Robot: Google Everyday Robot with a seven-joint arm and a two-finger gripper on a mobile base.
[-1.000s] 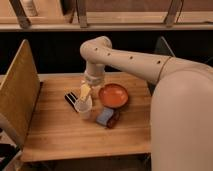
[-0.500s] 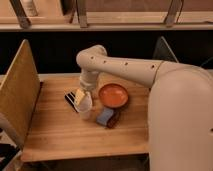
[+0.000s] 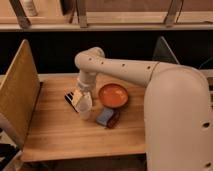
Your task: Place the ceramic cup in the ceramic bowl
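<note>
Ceramic cup (image 3: 85, 108) sits beside ceramic bowl (image 3: 113, 95), top hidden by end effector (image 3: 83, 95), grip indiscernible.

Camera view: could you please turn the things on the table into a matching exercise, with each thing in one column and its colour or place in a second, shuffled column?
Column one:
1. bowl
2. cup
3. gripper
4. blue block

Column two:
A. whitish, beside the bowl
B. lies on the table in front of the bowl
C. orange-red with a darker rim
D. at the cup's top, at the arm's end

Pairs: 1-C; 2-A; 3-D; 4-B
</note>
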